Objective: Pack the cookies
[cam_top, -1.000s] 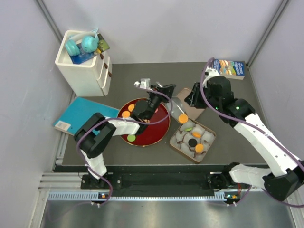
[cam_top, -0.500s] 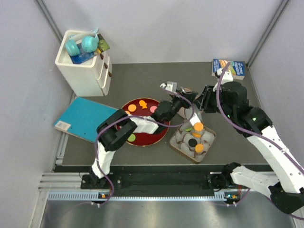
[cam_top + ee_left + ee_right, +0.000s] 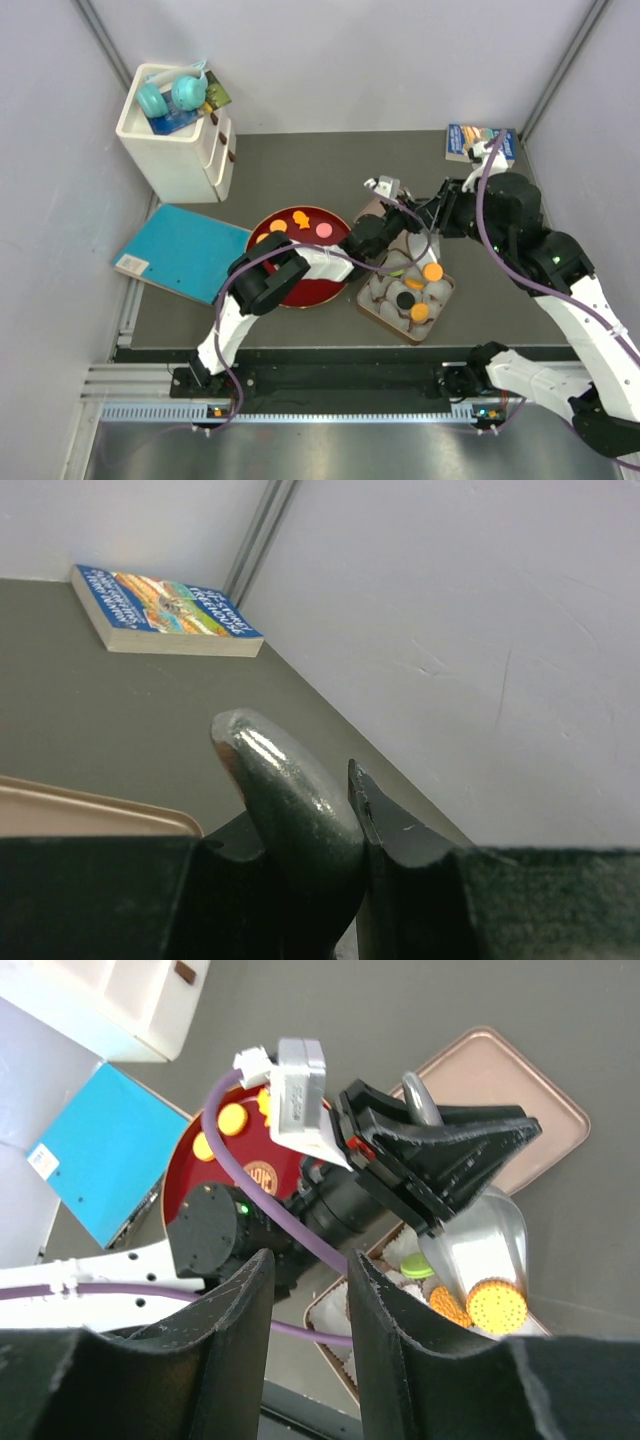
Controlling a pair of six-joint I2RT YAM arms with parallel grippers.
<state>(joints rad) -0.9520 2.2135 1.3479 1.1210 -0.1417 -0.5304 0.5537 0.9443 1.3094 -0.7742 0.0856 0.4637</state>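
So my left arm (image 3: 290,262) is stretched way over to the right from its base, reaching across the middle of the worktop. The wrist is rolled so the left tool (image 3: 445,1165) sits side-on. Its fingers are pinched tight on a spatula (image 3: 475,1225) handle. My right arm (image 3: 560,270) is bent at the elbow with the forearm aimed left. The right tool (image 3: 305,1285) hangs just above the left one, fingers parted, nothing between them.
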